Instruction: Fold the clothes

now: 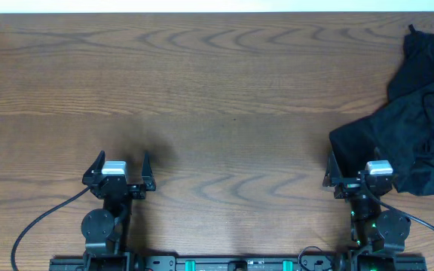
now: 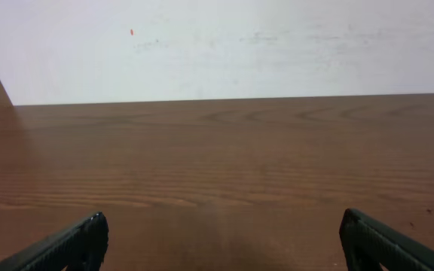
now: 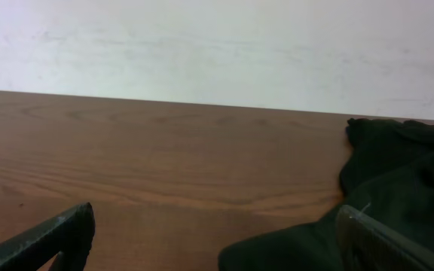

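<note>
The clothes lie as a crumpled black heap at the table's right edge, reaching from the far corner toward the front. In the right wrist view the black fabric fills the right side, and a fold of it lies between the fingers. My right gripper is open at the heap's near-left edge, gripping nothing; its right finger stands over the cloth. My left gripper is open over bare wood at the front left, far from the clothes.
The wooden table stretches wide between and beyond the arms. A white wall rises behind its far edge. Black cables loop from the arm bases at the front edge.
</note>
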Controlling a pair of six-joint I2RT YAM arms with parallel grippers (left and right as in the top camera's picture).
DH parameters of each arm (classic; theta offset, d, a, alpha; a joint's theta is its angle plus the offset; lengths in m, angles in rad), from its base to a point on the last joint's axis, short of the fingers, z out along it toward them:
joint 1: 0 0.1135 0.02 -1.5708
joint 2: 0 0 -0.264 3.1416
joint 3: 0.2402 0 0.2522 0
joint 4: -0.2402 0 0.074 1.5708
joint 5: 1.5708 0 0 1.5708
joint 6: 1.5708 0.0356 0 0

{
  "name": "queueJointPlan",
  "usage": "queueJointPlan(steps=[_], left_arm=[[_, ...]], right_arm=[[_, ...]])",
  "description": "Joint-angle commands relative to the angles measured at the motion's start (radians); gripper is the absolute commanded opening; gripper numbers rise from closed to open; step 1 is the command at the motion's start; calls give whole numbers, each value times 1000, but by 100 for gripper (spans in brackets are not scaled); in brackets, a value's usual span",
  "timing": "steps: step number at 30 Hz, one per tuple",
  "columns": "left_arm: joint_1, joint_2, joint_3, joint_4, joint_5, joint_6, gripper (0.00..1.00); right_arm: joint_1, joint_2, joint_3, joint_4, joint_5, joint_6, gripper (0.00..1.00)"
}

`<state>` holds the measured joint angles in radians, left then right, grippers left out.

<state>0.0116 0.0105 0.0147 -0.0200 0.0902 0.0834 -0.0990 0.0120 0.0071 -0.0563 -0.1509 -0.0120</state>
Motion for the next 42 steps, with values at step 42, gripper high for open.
queueJointPlan(steps=[42], left_arm=[[5, 0, -11, -43, 14, 10, 98]], right_arm=[[-12, 2, 40, 420, -267, 402, 99]])
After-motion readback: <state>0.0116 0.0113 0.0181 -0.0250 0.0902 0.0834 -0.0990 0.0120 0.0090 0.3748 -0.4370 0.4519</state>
